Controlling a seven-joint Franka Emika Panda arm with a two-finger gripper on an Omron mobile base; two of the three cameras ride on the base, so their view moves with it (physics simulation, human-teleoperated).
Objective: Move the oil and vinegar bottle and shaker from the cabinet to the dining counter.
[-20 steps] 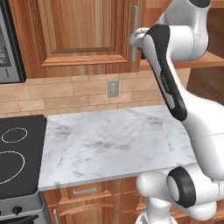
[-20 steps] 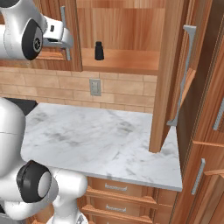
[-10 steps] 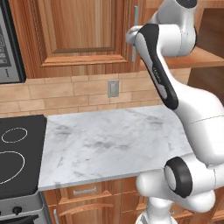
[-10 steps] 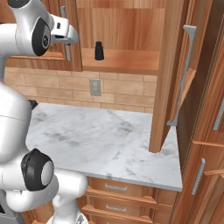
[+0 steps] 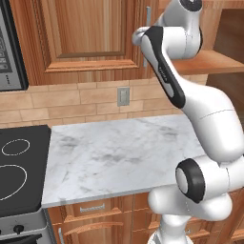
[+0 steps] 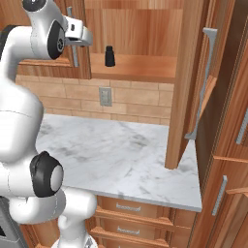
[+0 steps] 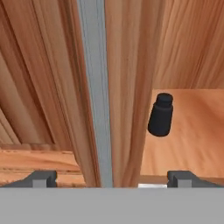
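Left base view: the arm rises from the lower right and reaches up to the cabinet [image 5: 90, 43]. Its wrist sits against the closed door's right edge, next to the silver bar handle [image 5: 148, 21]. The plank shelf [image 5: 217, 62] sticks out to the right behind the arm. Below lie the short marble worktop [image 5: 119, 152], a brick backsplash with a wall outlet [image 5: 123, 96], and a black cooktop [image 5: 19, 171] at the worktop's left edge.

Right base view: the gripper [image 6: 86, 38] is held high, level with the shelf, just beside the closed door's bar handle and left of the open compartment. From this side its opening cannot be judged. The shaker [image 6: 110, 56] stands upright on the shelf near the left end, close to the front edge, a little to the right of the gripper and apart from it. An open cabinet door [image 6: 191, 82] stands edge-on at the right end of the worktop.

Hand view: the two fingertips [image 7: 41, 178] are spread wide at the bottom corners, with nothing between them. The door edge and its handle run straight up the middle. The shaker is to the right, standing on the shelf and clear of both tips.
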